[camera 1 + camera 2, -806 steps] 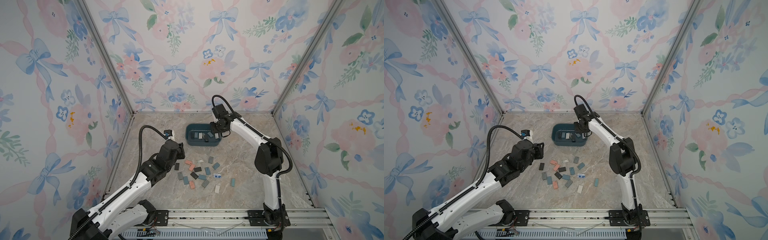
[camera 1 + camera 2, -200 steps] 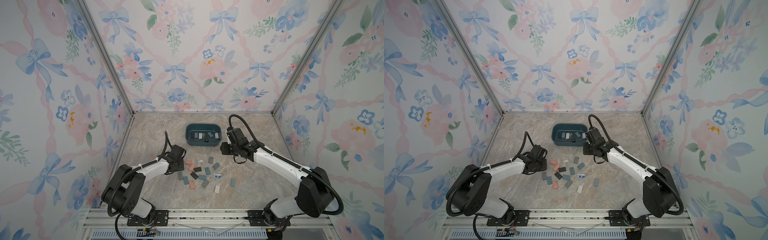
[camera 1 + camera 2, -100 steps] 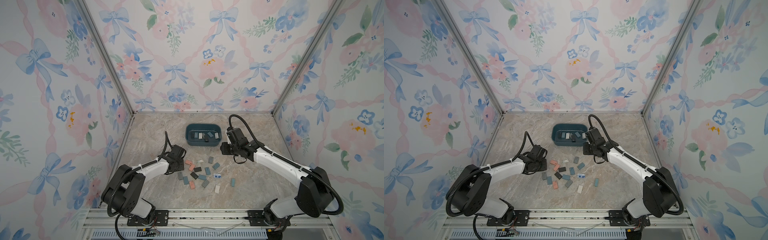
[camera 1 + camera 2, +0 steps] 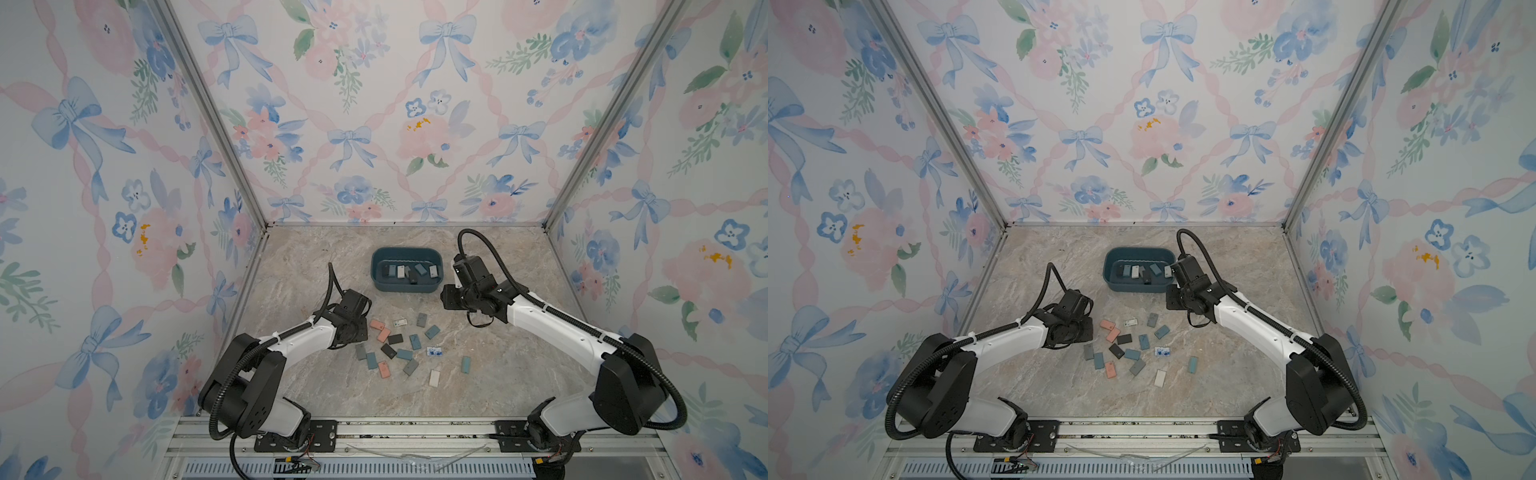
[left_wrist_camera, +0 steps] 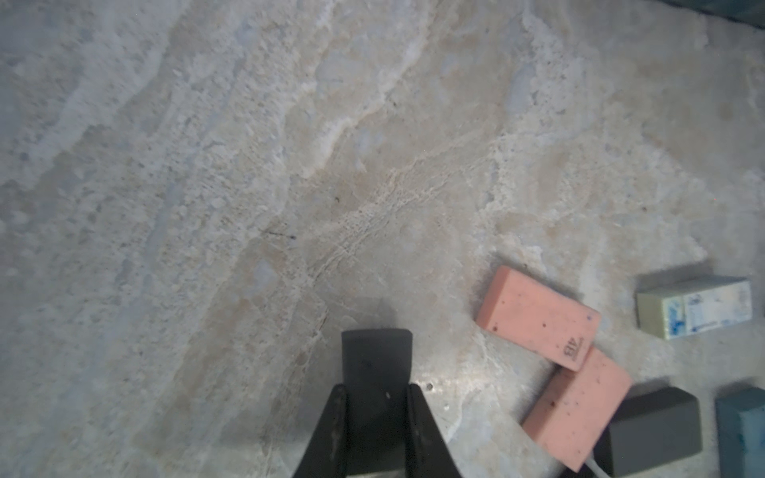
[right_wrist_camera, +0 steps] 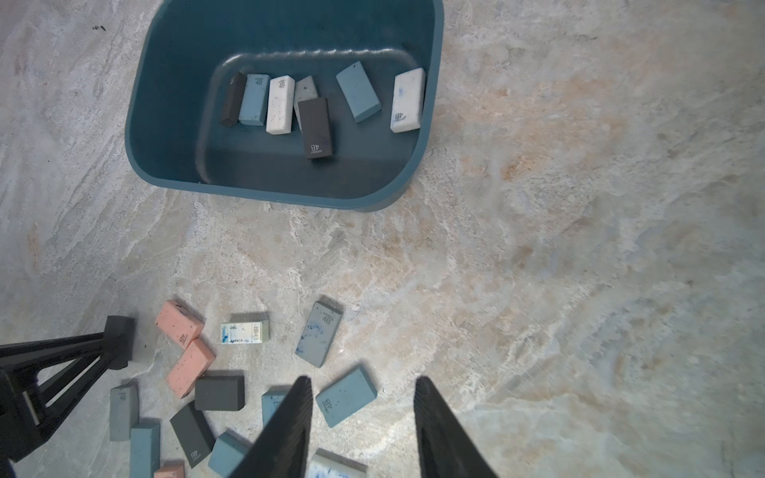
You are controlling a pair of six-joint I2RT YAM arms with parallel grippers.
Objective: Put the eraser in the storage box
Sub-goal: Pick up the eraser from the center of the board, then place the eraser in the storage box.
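Left grip: the left gripper [image 5: 376, 389] has its two black fingers [image 5: 333, 426] pressed against the sides of a dark eraser [image 5: 374, 356], which sticks out past the tips.
Held eraser, contact: whether its far end touches the marble table [image 5: 207, 165] or hangs just above it, I cannot tell.
Held eraser, place: at the edge of the loose scatter, just beside two pink erasers [image 5: 538, 316] that touch each other at a corner, and well apart from the storage box [image 6: 165, 103].
Near the left grip: beyond the pink pair lie a white eraser in a printed sleeve [image 5: 695, 308], a dark grey block [image 5: 654, 430] and a teal one [image 5: 741, 430].
Right grip: the right gripper [image 6: 363, 383] has its fingers [image 6: 289, 430] spread apart with nothing between them.
Right grip, place: it hangs over the side of the scatter nearer the box, above a blue eraser [image 6: 347, 401].
Storage box: dark teal, with rounded corners, it stands on the table beyond the scatter; in both top views the right wrist sits just beside its front corner [image 4: 405, 287].
Box contents: seven erasers lie on its floor: a black one on its edge [image 6: 232, 99], a light blue [image 6: 253, 99], a white [image 6: 280, 104], a grey [image 6: 305, 89] partly under a black one marked 4B [image 6: 315, 127], a blue [image 6: 358, 91] and another white [image 6: 407, 99].
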